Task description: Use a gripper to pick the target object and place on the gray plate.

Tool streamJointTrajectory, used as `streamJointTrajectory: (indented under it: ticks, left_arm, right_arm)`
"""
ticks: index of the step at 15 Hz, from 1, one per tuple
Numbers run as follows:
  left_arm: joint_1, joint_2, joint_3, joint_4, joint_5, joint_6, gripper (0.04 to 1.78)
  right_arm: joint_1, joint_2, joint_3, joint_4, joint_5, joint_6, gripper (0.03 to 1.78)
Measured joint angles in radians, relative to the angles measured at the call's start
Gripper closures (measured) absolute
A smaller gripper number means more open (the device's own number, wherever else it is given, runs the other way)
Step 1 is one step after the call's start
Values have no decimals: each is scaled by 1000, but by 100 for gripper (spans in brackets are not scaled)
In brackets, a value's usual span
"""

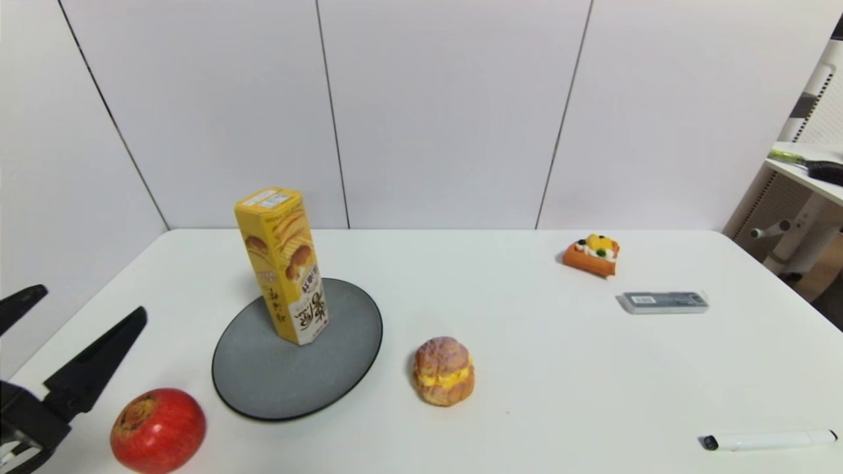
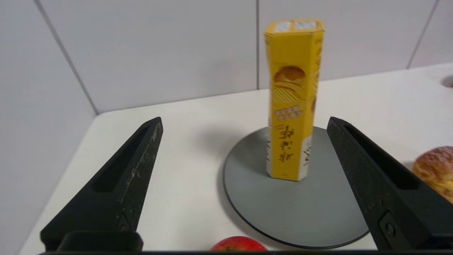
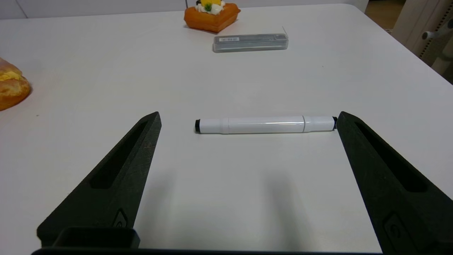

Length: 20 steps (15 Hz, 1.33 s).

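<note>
Hovering at the table's near-left corner, the left gripper [image 1: 79,309] holds its two fingers spread wide and empty, apart from everything. Just right of it one red apple [image 1: 158,429] sits near the front edge. One gray plate [image 1: 263,375] lies next, and the single yellow snack box [image 1: 282,264] stands upright on its far part, well clear of the left wall. One cream puff [image 1: 443,370] rests right of the plate, with open table beyond. Farther right sit one fruit pastry [image 1: 592,254], one gray case [image 1: 665,301] and one white marker [image 1: 769,440] near the front edge. Short of that marker, on its near side, the right gripper [image 3: 247,118] is spread, holding nothing.
</note>
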Motion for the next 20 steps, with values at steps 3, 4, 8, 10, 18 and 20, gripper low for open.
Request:
streamJointTrajectory:
  ticks: [3, 4, 8, 10, 18, 20]
  left_arm:
    - [130, -129, 17, 23, -40, 47, 15]
    - [169, -169, 21, 45, -64, 56, 15]
    - [261, -309, 44, 200, -199, 92, 13]
    - [267, -392, 54, 306, -200, 100, 13]
    - [315, -672, 171, 585, -201, 91, 13]
    - [316, -732, 176, 710, -213, 82, 13]
  right_arm:
    - [0, 0, 0, 0, 0, 0, 10]
    - [0, 0, 0, 0, 0, 0, 10]
    - [0, 0, 0, 0, 0, 0, 10]
    - [0, 0, 0, -1, 0, 0, 10]
    - [0, 0, 0, -1, 0, 0, 10]
    - [0, 0, 0, -1, 0, 0, 10]
